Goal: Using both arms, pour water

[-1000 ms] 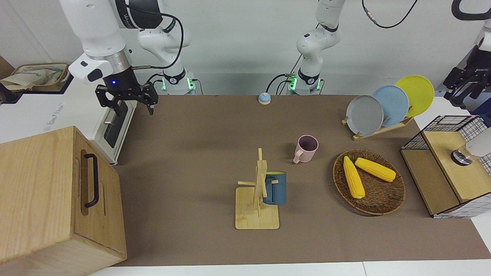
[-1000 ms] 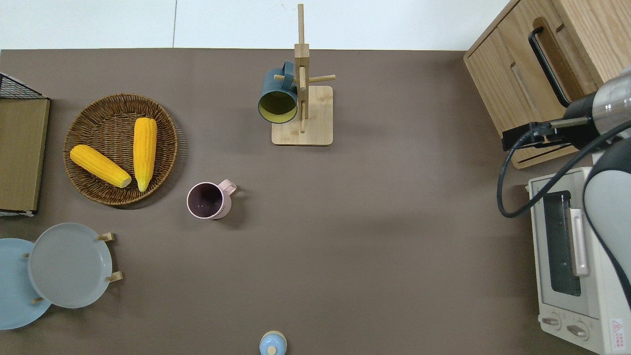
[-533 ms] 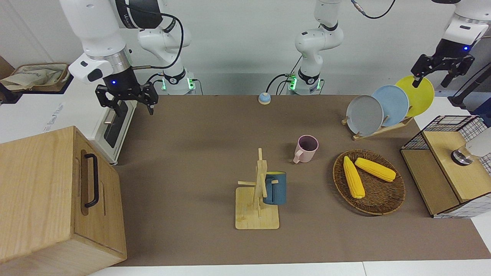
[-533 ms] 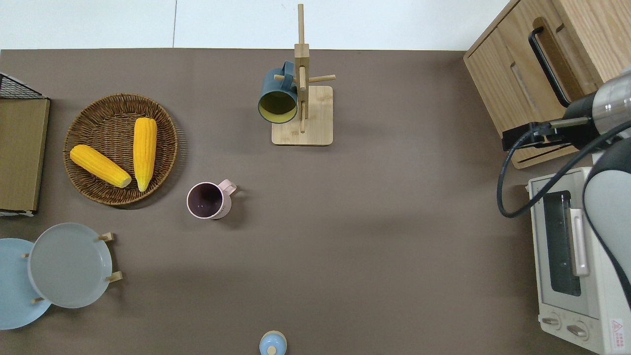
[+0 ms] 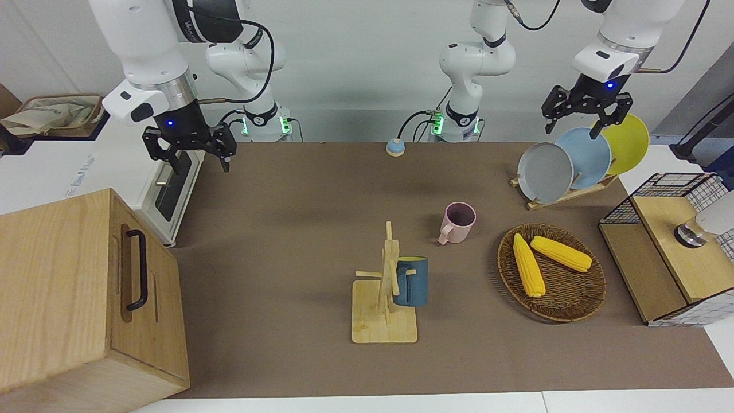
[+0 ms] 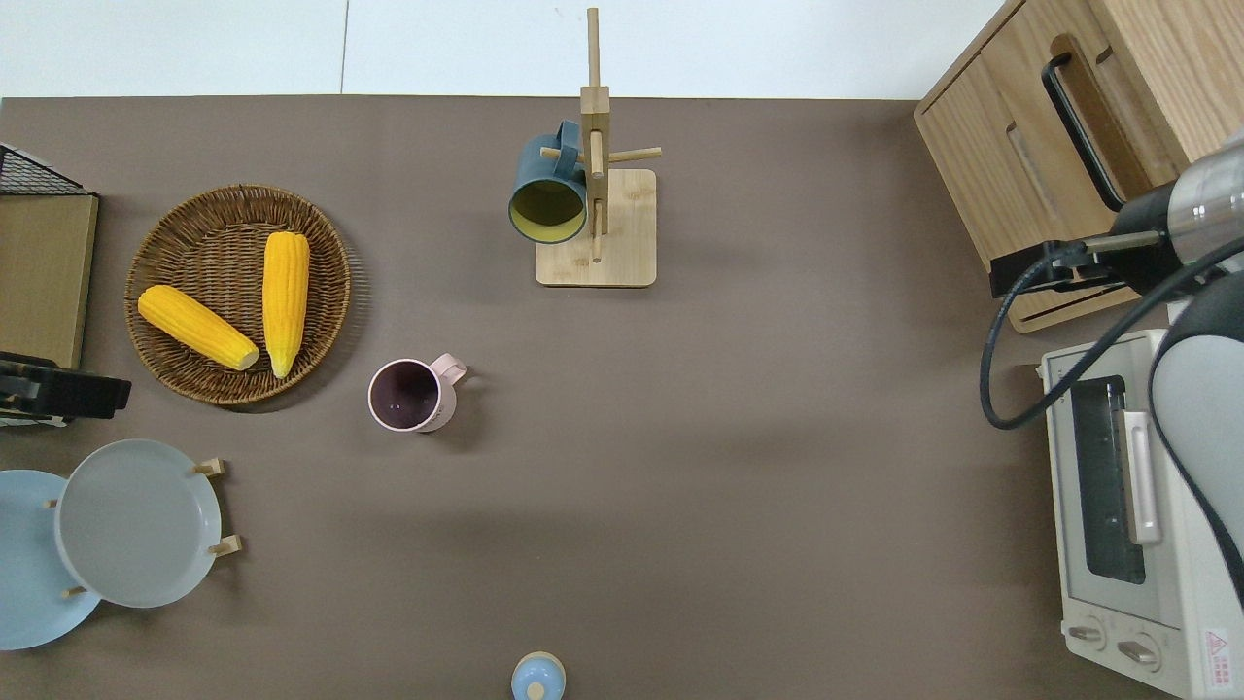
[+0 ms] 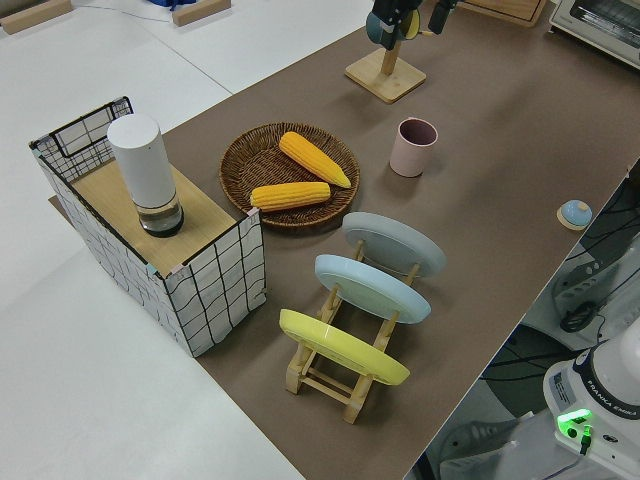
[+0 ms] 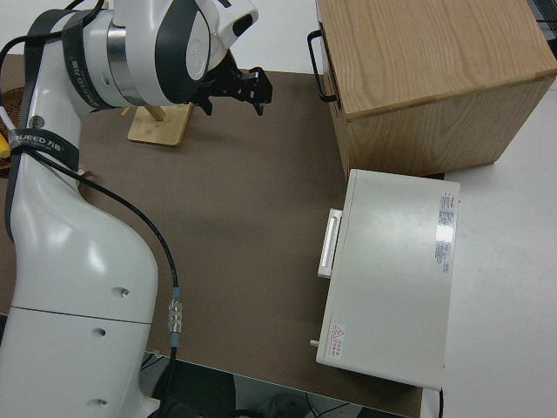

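Both arms are up in the air with nothing held. My right gripper [image 5: 200, 163] [image 8: 235, 97] hangs open over the mat's edge, between the toaster oven [image 6: 1132, 506] and the wooden cabinet [image 6: 1059, 136]. Open as well, my left gripper [image 5: 573, 127] shows at the overhead view's edge [image 6: 60, 394], between the plate rack and the wire shelf. A pink mug [image 5: 459, 221] [image 6: 410, 394] stands upright on the mat. A blue mug [image 5: 412, 281] hangs on the wooden mug tree [image 6: 595, 224]. A white cylinder [image 7: 146, 173] stands on the wire shelf [image 7: 170, 255]. No water shows.
A wicker basket [image 5: 579, 298] with two corn cobs lies beside the pink mug, toward the left arm's end. The rack [image 5: 565, 195] holds grey, blue and yellow plates. A small blue bell [image 5: 395, 147] sits near the robots' bases.
My left arm has swung in from off the table's end, and its gripper now hangs over the plate rack area. The right arm and all the objects have stayed put.
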